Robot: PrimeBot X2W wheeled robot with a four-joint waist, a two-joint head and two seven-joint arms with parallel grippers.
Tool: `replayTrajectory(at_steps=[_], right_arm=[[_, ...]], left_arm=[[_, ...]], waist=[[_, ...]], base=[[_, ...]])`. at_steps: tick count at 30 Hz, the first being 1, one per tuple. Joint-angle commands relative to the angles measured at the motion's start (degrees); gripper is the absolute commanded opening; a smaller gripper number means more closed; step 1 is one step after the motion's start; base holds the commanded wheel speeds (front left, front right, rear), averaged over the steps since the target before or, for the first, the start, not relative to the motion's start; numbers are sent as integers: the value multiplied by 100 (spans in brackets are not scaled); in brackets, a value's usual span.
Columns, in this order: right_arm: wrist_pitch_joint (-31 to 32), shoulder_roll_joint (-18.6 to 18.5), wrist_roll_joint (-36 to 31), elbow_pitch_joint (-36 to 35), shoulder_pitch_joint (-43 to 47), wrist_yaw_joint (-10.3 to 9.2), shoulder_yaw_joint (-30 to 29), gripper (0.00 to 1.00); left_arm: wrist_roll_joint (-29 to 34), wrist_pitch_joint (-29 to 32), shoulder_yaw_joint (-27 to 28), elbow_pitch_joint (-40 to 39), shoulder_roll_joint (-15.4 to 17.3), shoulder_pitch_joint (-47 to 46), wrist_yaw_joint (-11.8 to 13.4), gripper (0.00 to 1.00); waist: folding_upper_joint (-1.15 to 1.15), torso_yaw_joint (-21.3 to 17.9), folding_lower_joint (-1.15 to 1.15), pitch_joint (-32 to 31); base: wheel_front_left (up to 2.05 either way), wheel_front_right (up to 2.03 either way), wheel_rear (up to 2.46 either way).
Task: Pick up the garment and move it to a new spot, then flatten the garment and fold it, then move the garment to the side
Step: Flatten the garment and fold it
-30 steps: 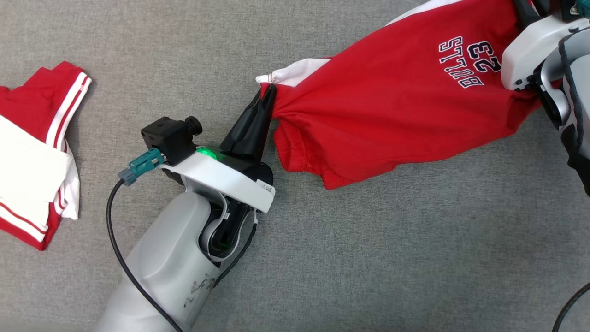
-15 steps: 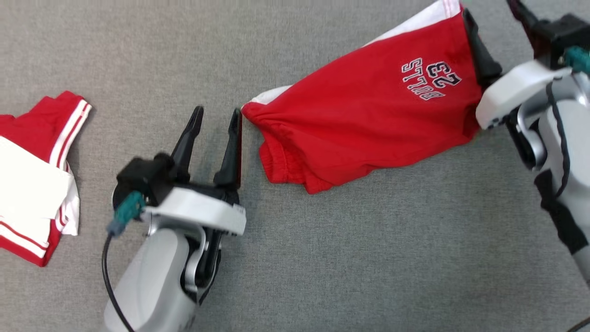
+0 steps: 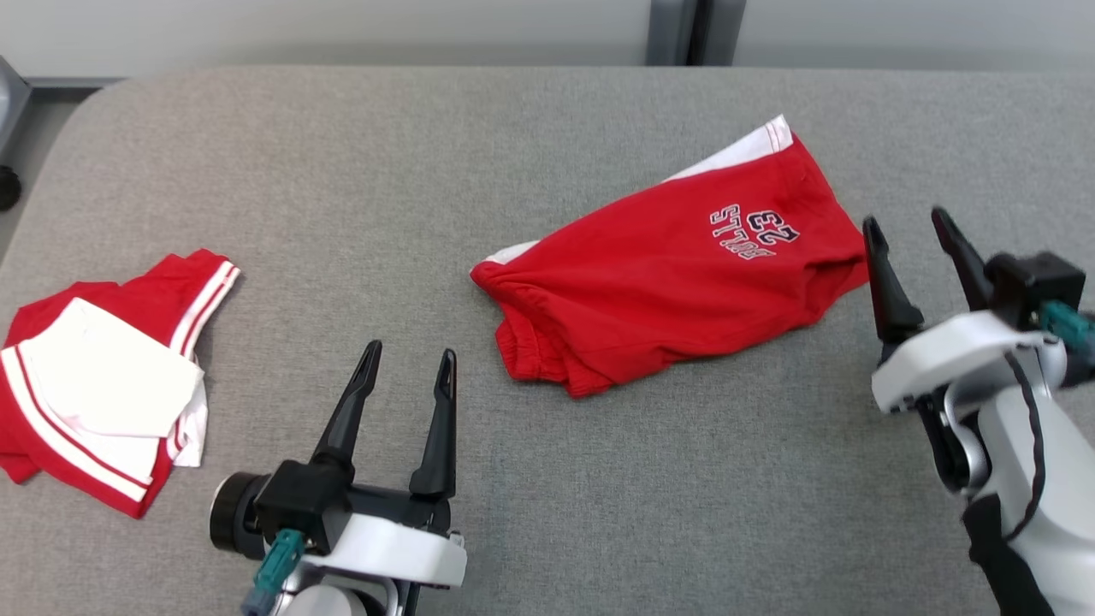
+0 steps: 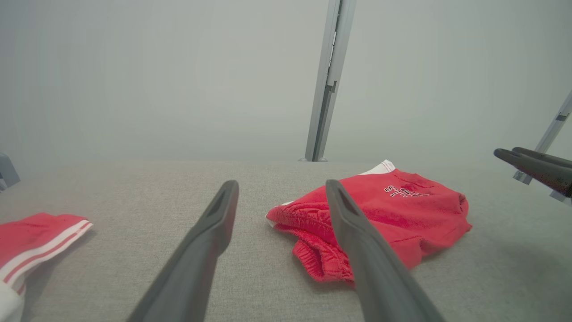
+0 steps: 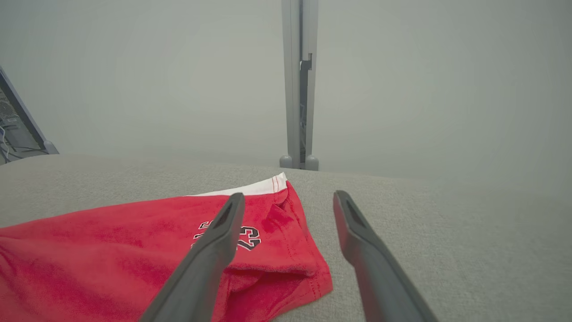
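On the grey fabric surface (image 3: 342,154), the red shorts (image 3: 676,295) lie loosely flattened a little right of centre. The "BULLS 23" print faces up near their right end, and a white panel shows along the far edge. The bunched waistband end points towards the robot's left side.

The left gripper (image 3: 409,355) sits near that waistband end but clear of it. Its two dark fingers (image 3: 346,419) are spread wide and there is nothing between them. In the left wrist view one finger crosses in front of the red cloth, but the head view shows bare grey fabric between the fingertips and the shorts.

The right gripper (image 3: 907,221) stands at the opposite end of the shorts. Its fingers (image 3: 890,295) are also spread wide and grip nothing. The inner fingertip is just beside the leg hem at the shorts' right edge, and it is not possible to tell whether it brushes the cloth. In the right wrist view the hem corner lies low between the two fingers, with one finger passing in front of the printed number.

A second red-and-white garment (image 3: 103,393) lies folded at the far left of the surface, well apart from the shorts and from both grippers.
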Motion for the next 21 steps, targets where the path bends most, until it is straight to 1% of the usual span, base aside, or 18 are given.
replayTrajectory(at_steps=[1, 5, 9, 11, 15, 21], right_arm=[[-3, -4, 21, -25, 115, 0, -34, 100], [-3, 66, 131, -70, 530, 0, -338, 100], [-3, 167, 363, 6, 762, 1, -577, 100], [-3, 189, 560, 161, 758, 1, -644, 100], [46, 206, 1105, 683, 357, 1, -755, 100], [277, 46, 1610, 1555, -451, 2, -788, 100]], left_arm=[[61, 3, 22, -37, 5, 36, 41, 100], [222, 3, 70, -171, -25, 269, 117, 100], [304, 3, 80, -220, -42, 353, 80, 100], [350, 3, 74, -220, -50, 363, 70, 100], [420, 3, 32, -244, -68, 285, 15, 100], [496, 3, -116, -222, -94, 131, -88, 100]], waist=[[0, 58, 0, -127], [0, 114, 0, -244], [0, 180, 0, -291], [0, 218, 0, -275], [0, 318, 0, -151], [0, 533, 0, 78]], base=[[0, 0, 0], [0, 0, 0], [0, 0, 0], [0, 0, 0], [0, 0, 0], [0, 0, 0]])
